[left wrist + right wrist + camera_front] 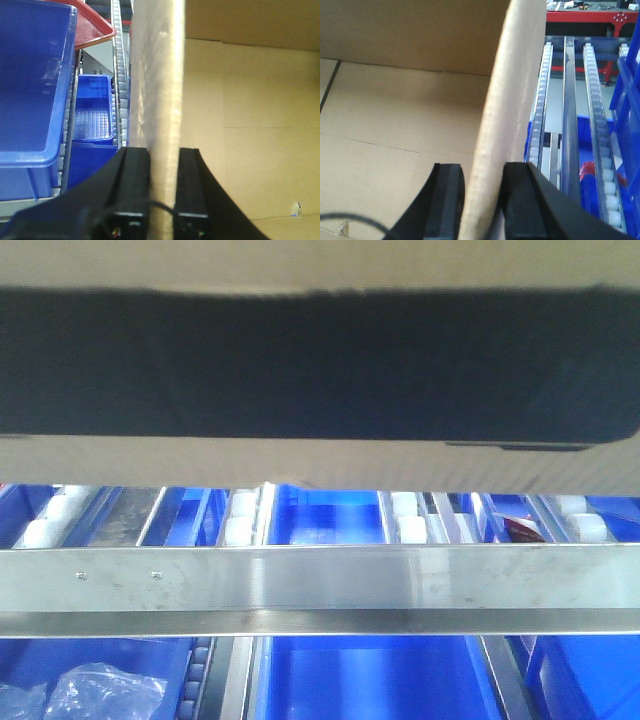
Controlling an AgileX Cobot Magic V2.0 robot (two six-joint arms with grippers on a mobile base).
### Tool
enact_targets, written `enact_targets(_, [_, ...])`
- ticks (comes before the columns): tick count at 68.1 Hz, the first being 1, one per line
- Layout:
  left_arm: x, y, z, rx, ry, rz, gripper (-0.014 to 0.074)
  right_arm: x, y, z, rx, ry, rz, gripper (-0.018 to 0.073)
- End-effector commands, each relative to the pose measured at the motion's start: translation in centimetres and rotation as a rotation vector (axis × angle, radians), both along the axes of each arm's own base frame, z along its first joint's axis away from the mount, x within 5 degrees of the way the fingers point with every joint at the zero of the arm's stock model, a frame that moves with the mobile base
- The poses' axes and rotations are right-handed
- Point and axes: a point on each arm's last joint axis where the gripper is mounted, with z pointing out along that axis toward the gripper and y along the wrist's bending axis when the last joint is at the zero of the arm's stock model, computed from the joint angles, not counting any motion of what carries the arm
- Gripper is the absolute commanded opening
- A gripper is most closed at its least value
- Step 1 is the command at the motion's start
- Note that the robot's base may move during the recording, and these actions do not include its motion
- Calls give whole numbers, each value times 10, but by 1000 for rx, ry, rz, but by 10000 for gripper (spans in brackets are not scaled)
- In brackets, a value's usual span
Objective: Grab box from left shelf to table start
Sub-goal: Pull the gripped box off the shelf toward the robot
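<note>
Extraction underway | left gripper (163, 165) and right gripper (481, 172) jaws each pinched a box (320, 365) wall | next called for level withdrawal over left shelf (320, 580) rail.

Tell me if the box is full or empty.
Empty, as far as shown: the box is open-topped, and both wrist views show only bare cardboard inside.

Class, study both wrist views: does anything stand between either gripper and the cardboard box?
Nothing visible does. The left gripper and the right gripper each straddle a side wall of the cardboard box and pinch it directly.
</note>
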Motion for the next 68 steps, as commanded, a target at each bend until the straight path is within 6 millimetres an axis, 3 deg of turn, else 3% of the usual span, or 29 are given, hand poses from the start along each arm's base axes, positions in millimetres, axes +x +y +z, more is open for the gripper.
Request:
enact_targets(1, [-5,3,23,-48,-194,20,-93,0,-5,16,-39,-116,-62,57])
enact_targets(68, [-3,0,20,-65,-170,-3,-93,0,-5,14,-43,-95,-57,57])
